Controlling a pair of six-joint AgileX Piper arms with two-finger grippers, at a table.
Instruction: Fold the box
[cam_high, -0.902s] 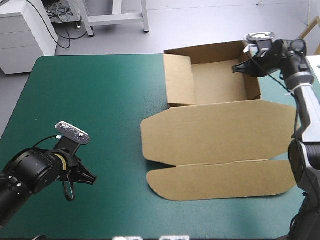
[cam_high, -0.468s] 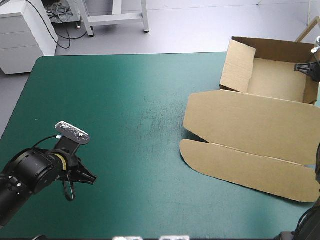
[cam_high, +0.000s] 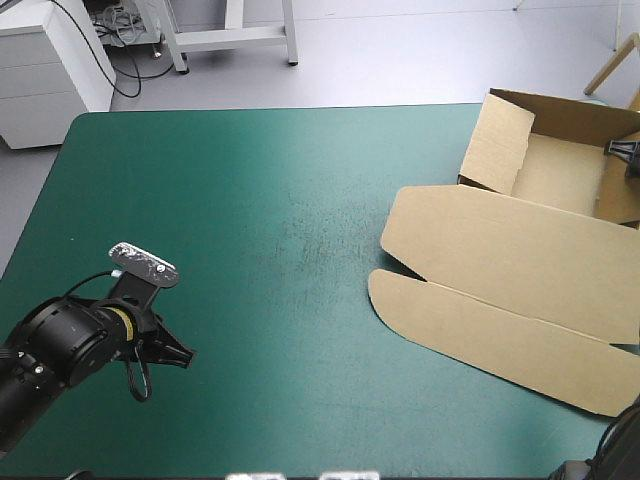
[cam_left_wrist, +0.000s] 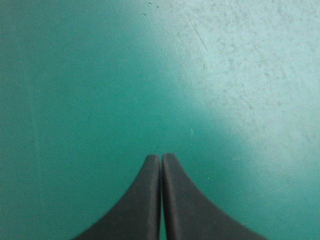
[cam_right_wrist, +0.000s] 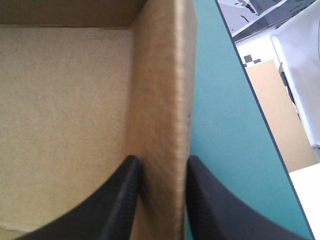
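Releasing a raised wall of the brown cardboard box (cam_right_wrist: 160, 100) from opening black fingers: right gripper (cam_right_wrist: 160, 162). Box dragged toward the right edge of the teal-green surface (cam_high: 250, 200) since earlier; judged repositioning only, lid flat. Idle left gripper (cam_left_wrist: 161, 157): fingers together, empty.

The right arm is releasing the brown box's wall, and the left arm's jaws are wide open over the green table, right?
Not quite. The left gripper has its jaws shut over the teal-green table cover, as the left wrist view shows. The right gripper is indeed releasing a wall of the brown cardboard box.
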